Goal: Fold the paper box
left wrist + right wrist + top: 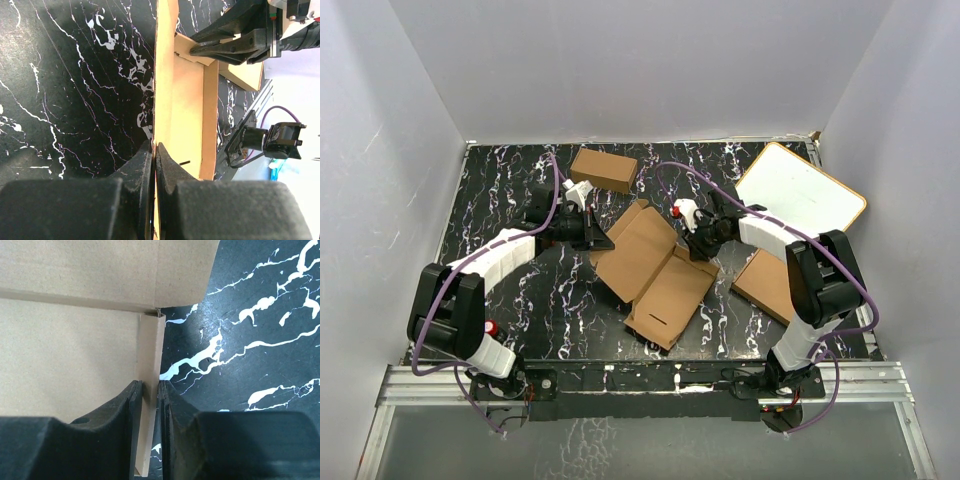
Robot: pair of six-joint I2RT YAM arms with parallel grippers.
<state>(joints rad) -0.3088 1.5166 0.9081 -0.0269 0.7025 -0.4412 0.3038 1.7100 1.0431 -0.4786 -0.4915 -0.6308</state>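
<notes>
The paper box (655, 268) is a brown die-cut cardboard sheet lying open in the middle of the black marbled table, with a slot near its front end. My left gripper (598, 238) is shut on the sheet's left edge; in the left wrist view the jaws (154, 150) pinch the thin edge of the box (186, 100). My right gripper (698, 243) is slightly open around a raised side flap at the sheet's right edge; in the right wrist view the jaws (150, 390) are around the narrow flap (150, 360) standing beside the panel (65, 360).
A smaller chunky brown carton (604, 169) lies at the back. A flat brown carton (768, 283) lies under my right arm. A white board (802, 192) leans at the back right. White walls surround the table (510, 180).
</notes>
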